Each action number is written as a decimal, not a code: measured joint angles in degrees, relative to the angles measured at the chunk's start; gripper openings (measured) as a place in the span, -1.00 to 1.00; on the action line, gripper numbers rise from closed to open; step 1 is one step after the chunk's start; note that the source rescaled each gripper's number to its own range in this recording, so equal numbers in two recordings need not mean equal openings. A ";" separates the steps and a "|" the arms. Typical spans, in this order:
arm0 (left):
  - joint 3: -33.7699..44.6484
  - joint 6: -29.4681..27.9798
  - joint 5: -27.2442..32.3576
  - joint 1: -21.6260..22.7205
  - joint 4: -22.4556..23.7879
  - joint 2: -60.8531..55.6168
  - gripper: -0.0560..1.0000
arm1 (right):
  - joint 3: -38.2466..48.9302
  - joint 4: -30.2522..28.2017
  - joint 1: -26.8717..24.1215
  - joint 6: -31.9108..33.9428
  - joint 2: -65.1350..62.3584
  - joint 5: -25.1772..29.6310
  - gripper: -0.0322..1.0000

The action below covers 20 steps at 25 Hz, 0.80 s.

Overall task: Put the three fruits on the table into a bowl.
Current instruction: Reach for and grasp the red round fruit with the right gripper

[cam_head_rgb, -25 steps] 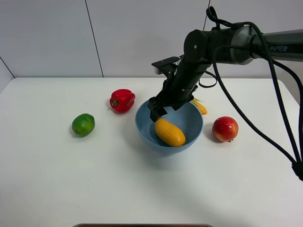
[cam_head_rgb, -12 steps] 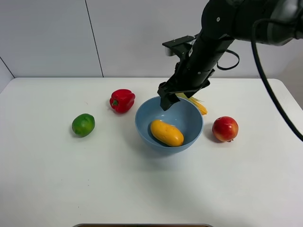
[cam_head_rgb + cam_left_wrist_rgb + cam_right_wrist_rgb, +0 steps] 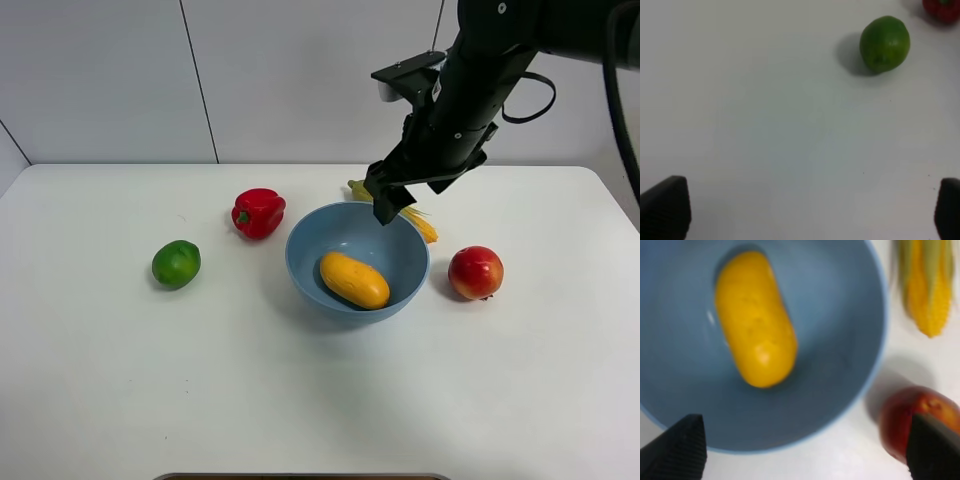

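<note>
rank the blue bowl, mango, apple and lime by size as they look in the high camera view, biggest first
1. blue bowl, by far the widest.
2. mango, lying inside the bowl.
3. apple and lime: they look about alike, the apple perhaps slightly bigger, so no firm order.

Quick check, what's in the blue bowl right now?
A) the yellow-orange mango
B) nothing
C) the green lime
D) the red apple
A: the mango lies inside the bowl, while the lime and the apple sit outside it on the table, one on each side.
</note>
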 joint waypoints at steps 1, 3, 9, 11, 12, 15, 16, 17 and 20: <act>0.00 0.00 0.00 0.00 0.00 0.00 1.00 | 0.00 -0.76 -0.21 0.58 -0.34 0.30 -0.14; 0.00 0.00 0.00 0.00 0.00 0.00 1.00 | 0.00 -1.38 -0.97 1.22 -0.79 0.35 -0.14; 0.00 0.00 0.00 0.00 0.00 0.00 1.00 | 0.00 -1.75 -6.77 2.50 -0.97 2.76 0.57; 0.00 0.00 0.00 0.00 0.00 0.00 1.00 | 0.44 -1.87 -8.82 2.96 -0.97 2.93 0.85; 0.00 0.00 0.00 0.00 0.00 0.00 1.00 | 0.86 -1.94 -9.81 2.96 -0.97 2.99 0.90; 0.00 0.00 0.00 0.00 0.00 0.00 1.00 | 3.19 -2.09 -12.12 2.96 -0.97 2.86 0.98; 0.00 0.00 0.00 0.00 0.00 0.00 1.00 | 4.21 -2.00 -12.78 2.96 -0.97 2.66 0.98; 0.00 0.00 0.00 0.00 0.00 0.00 1.00 | 5.31 -1.69 -13.30 2.96 -0.97 2.35 0.98; 0.00 0.00 0.00 0.00 0.00 0.00 1.00 | 8.37 -0.98 -15.18 2.96 -1.00 0.47 0.99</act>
